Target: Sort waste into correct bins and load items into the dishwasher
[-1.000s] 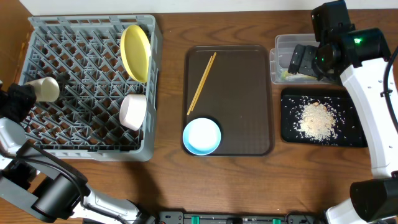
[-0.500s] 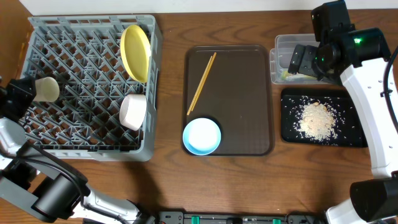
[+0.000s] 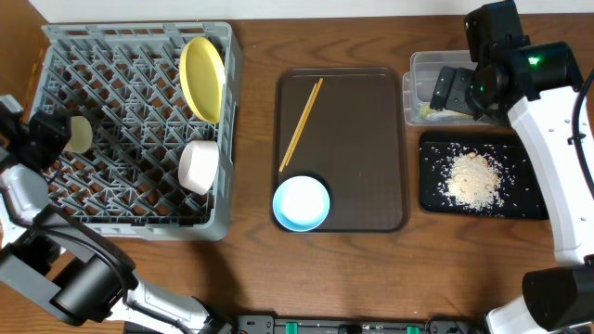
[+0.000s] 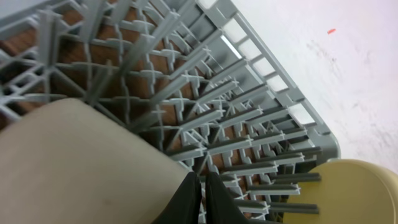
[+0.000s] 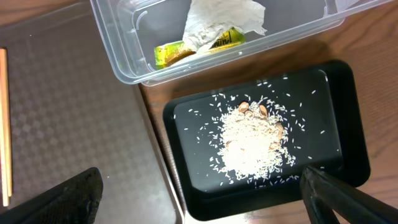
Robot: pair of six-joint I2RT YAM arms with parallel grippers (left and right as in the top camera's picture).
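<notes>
Our left gripper [image 4: 203, 182] sits pressed together, cream cup [image 3: 82, 134] just right of it in the rack [image 3: 139, 223]. Right gripper [image 3: 440, 92], spread over the clear tub [image 3: 414, 65], is nearer the chopsticks [image 3: 302, 123], which run near-left to far-right

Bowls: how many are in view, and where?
2. The white bowl lies on its side in the grey dish rack; the light blue bowl sits upright on the brown tray. No others visible.
</notes>
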